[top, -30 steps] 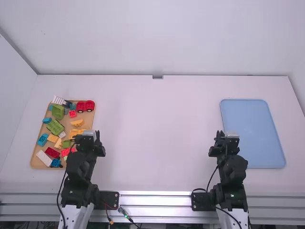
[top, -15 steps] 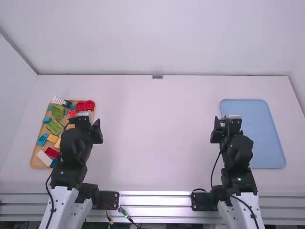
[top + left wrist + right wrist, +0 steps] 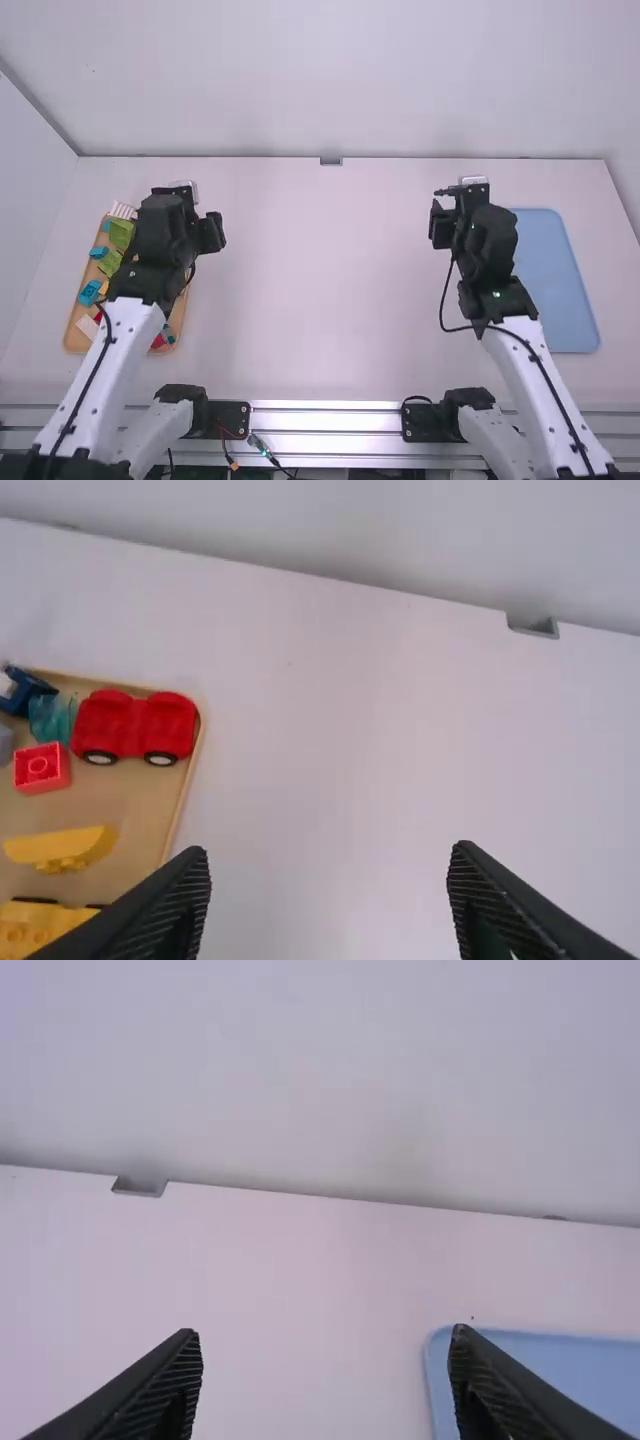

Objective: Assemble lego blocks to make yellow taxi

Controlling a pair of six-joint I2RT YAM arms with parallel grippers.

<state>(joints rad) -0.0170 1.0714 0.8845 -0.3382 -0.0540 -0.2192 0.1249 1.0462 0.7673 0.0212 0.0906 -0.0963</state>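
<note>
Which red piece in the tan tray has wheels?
The long red car piece, beside the tan tray's rim. Two wheels show along its side; the small red brick near it shows none.

high cam above, facing fwd/down, wrist cams nearer, facing fwd, high & L wrist share tray point(image 3: 146, 821)

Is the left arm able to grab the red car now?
Probably yes: the left tool is open and empty, and nothing lies on top of the red car near the tray's edge.
</note>
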